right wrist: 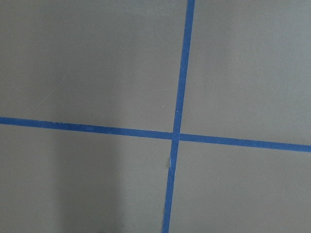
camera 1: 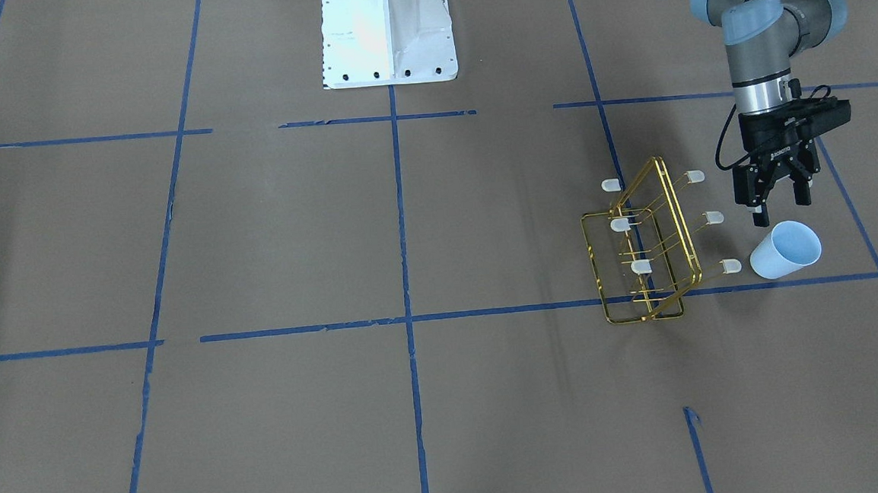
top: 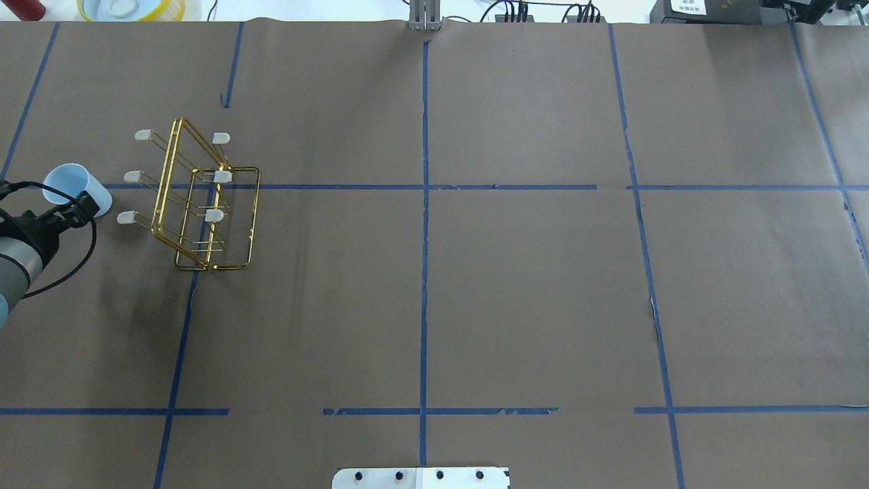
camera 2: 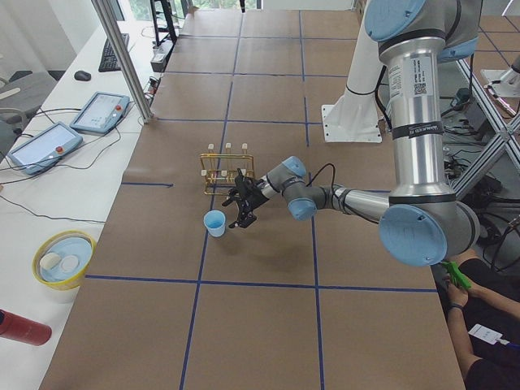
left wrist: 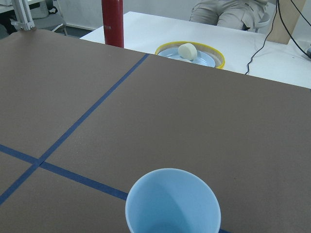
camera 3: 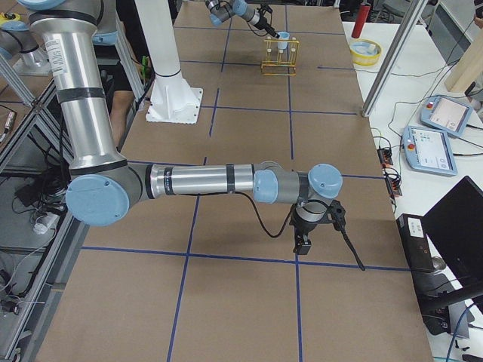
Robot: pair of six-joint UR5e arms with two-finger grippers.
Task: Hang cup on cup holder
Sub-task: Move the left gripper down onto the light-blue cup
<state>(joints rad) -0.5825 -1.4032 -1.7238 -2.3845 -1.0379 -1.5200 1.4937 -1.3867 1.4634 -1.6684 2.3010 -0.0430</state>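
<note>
The pale blue cup (camera 1: 784, 250) stands upright on the brown table, just beside the gold wire cup holder (camera 1: 678, 216). The cup also shows in the overhead view (top: 71, 185), the left side view (camera 2: 214, 223) and, close up from above, the left wrist view (left wrist: 172, 204). My left gripper (camera 1: 780, 209) hangs open and empty just above and behind the cup, not touching it. The holder (top: 165, 183) stands upright with nothing on its white-capped prongs. My right gripper (camera 3: 303, 235) shows only in the right side view, low over the table far from the cup; it is empty, but I cannot tell whether it is open or closed.
A yellow-rimmed bowl (left wrist: 190, 52) and a red bottle (left wrist: 112, 22) stand on the white side table beyond the table's end. The robot's white base (camera 1: 386, 29) is at the table's middle. Blue tape lines cross the brown surface (right wrist: 177, 136).
</note>
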